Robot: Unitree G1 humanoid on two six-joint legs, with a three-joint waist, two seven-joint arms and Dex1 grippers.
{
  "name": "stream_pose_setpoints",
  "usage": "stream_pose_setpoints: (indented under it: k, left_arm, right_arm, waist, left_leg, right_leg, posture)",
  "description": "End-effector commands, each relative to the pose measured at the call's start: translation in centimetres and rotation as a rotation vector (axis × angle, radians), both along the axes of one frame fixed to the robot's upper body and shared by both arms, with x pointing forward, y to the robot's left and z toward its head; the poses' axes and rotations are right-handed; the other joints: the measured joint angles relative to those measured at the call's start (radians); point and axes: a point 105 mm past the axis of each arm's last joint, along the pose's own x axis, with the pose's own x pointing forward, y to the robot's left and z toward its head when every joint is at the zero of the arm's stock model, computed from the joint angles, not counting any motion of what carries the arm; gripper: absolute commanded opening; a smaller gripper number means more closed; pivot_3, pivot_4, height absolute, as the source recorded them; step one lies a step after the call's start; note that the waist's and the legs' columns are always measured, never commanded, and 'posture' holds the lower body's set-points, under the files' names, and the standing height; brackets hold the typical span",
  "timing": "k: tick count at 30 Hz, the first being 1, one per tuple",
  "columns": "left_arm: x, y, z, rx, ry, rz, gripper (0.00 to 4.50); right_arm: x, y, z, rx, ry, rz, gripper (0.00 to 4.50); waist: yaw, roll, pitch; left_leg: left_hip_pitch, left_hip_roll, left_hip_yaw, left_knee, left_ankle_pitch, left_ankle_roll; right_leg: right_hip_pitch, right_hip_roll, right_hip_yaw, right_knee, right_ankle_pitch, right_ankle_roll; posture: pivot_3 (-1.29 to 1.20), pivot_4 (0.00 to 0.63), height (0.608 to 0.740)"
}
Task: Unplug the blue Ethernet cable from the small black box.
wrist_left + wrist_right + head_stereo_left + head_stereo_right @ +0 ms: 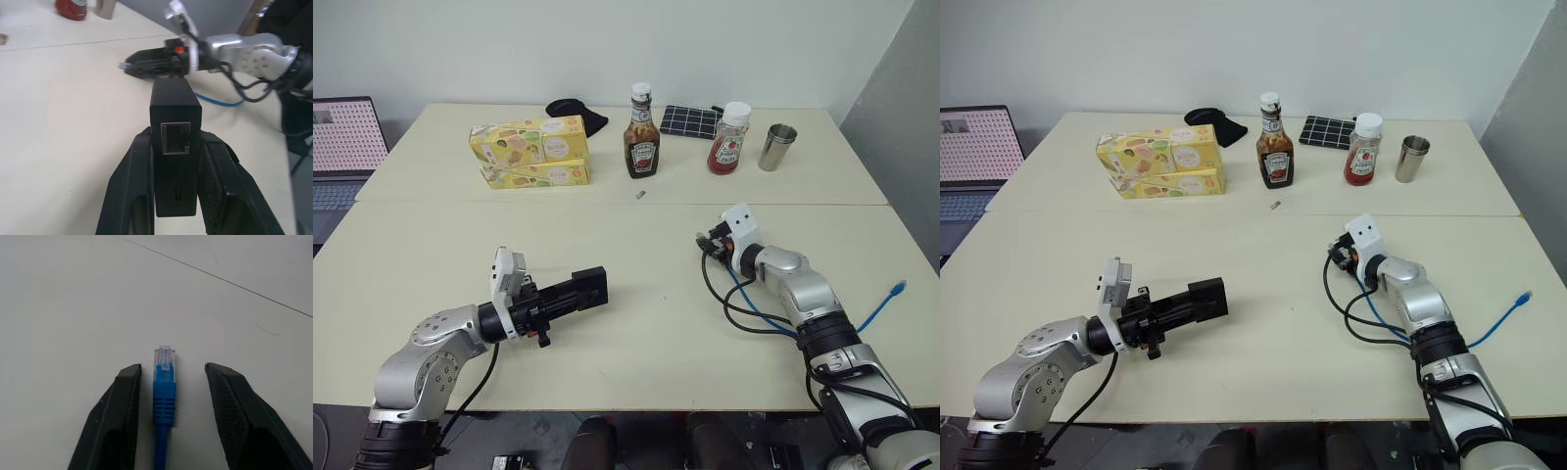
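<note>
My left gripper (570,292) is shut on the small black box (590,285) and holds it level above the table. In the left wrist view the box (175,112) sits between the two fingers, and its port faces the camera with nothing plugged in. To the right, my right gripper (710,243) stands open low over the table. The clear plug of the blue Ethernet cable (164,382) lies loose between its fingers (122,401), with a gap on each side. The cable (876,311) trails along the right arm, and its other plug (899,288) rests near the table's right edge.
At the back stand two stacked yellow boxes (530,152), a dark sauce bottle (641,137), a ketchup bottle (728,139), a steel cup (777,147), a black grid mat (691,121) and a black cloth (578,110). A laptop (342,147) sits far left.
</note>
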Motion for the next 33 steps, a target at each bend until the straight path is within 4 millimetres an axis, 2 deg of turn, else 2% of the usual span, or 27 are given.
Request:
stream_pose_setpoints:
  k: [1,4,7,9,15,20,21,22,26,28,31,33]
  left_arm:
    - [2.7,2.1,1.4,0.049,-0.115,0.243,0.77]
    - [4.8,4.7,1.8,0.051,-0.207,0.477,0.77]
    - [5.8,6.4,1.9,0.087,-0.293,0.612,0.77]
    - [6.7,7.9,1.6,0.144,-0.38,0.742,0.77]
    - [8.4,9.3,-0.3,0.152,-0.408,0.873,0.77]
    - [9.0,9.2,-1.9,0.161,-0.388,0.875,0.77]
    - [9.0,9.3,-2.5,0.17,-0.375,0.878,1.48]
    - [8.9,9.4,-2.9,0.173,-0.363,0.879,1.54]
    - [8.3,9.8,-4.1,0.161,-0.322,0.893,2.58]
    - [7.8,9.8,-4.3,0.157,-0.311,0.889,2.87]
    - [6.9,10.1,-4.2,0.158,-0.298,0.903,3.56]
    - [6.0,10.4,-3.9,0.164,-0.283,0.908,3.73]
  right_arm:
    - [-1.7,0.9,3.6,-0.019,-0.113,0.168,3.16]
    - [-5.0,2.8,6.2,-0.003,-0.166,0.395,3.9]
    - [-6.9,4.2,7.3,0.006,-0.163,0.494,3.9]
    - [-7.4,5.6,7.4,-0.038,-0.17,0.525,3.9]
    - [-8.6,9.0,8.0,-0.043,-0.167,0.602,3.9]
    - [-9.1,9.9,7.8,-0.063,-0.155,0.645,3.9]
    - [-9.1,9.9,7.7,-0.067,-0.155,0.645,3.95]
    - [-9.1,9.9,7.7,-0.069,-0.153,0.644,3.95]
    - [-9.2,9.9,7.6,-0.067,-0.148,0.641,3.95]
    - [-9.2,9.9,7.6,-0.067,-0.145,0.636,3.95]
    - [-8.8,9.8,7.3,-0.065,-0.139,0.6,3.95]
    - [-8.7,9.6,7.1,-0.057,-0.127,0.579,3.95]
  waist:
    - [0.002,0.0,0.0]
    - [0.003,0.001,0.001]
    - [-0.004,0.001,0.0]
    - [-0.002,0.001,0.0]
    - [0.003,0.0,0.0]
    - [0.003,0.0,0.0]
    - [0.003,0.0,0.0]
    - [0.003,0.0,0.0]
    - [0.002,0.0,0.0]
    - [0.002,0.0,0.0]
    - [-0.003,0.0,0.0]
    - [-0.004,0.0,0.0]
  left_leg:
    - [0.0,0.0,0.0,0.0,0.0,0.0]
    - [-0.003,0.0,-0.001,0.001,0.0,0.0]
    - [-0.004,0.0,-0.001,0.001,0.0,0.0]
    - [-0.003,0.0,-0.002,0.001,0.0,0.0]
    - [-0.004,-0.001,-0.004,0.002,0.0,0.0]
    - [-0.008,-0.002,-0.005,0.003,0.0,-0.001]
    - [-0.008,-0.002,-0.005,0.003,0.0,-0.001]
    - [-0.008,-0.002,-0.005,0.003,0.0,-0.001]
    - [-0.008,-0.002,-0.004,0.003,0.0,0.0]
    - [-0.008,-0.002,-0.004,0.003,0.0,0.0]
    - [-0.008,-0.002,-0.004,0.002,0.0,0.0]
    - [-0.008,-0.001,-0.005,0.002,0.0,0.0]
  right_leg:
    - [0.0,0.0,0.0,0.0,0.0,0.0]
    - [-0.001,0.0,-0.001,0.0,0.0,0.0]
    - [-0.002,-0.001,-0.001,0.0,0.0,0.0]
    - [-0.002,0.0,-0.002,0.0,0.0,0.0]
    - [-0.003,-0.001,-0.003,0.002,0.0,0.0]
    - [-0.005,-0.001,-0.004,0.002,0.0,0.0]
    - [-0.005,-0.001,-0.004,0.002,0.0,0.0]
    - [-0.005,-0.001,-0.004,0.002,0.0,0.0]
    - [-0.006,-0.001,-0.004,0.003,0.0,0.0]
    - [-0.006,-0.001,-0.004,0.003,0.0,0.0]
    - [-0.006,-0.001,-0.002,0.003,0.0,0.0]
    - [-0.007,-0.002,-0.002,0.003,0.0,0.0]
  posture:
    - [0.0,0.15,0.74]
    - [0.0,0.15,0.74]
    - [0.0,0.15,0.74]
    - [0.0,0.15,0.74]
    - [0.0,0.15,0.74]
    - [0.0,0.15,0.74]
    - [0.0,0.15,0.74]
    - [0.0,0.15,0.74]
    - [0.0,0.15,0.74]
    - [0.0,0.15,0.74]
    - [0.0,0.15,0.74]
    - [0.0,0.15,0.74]
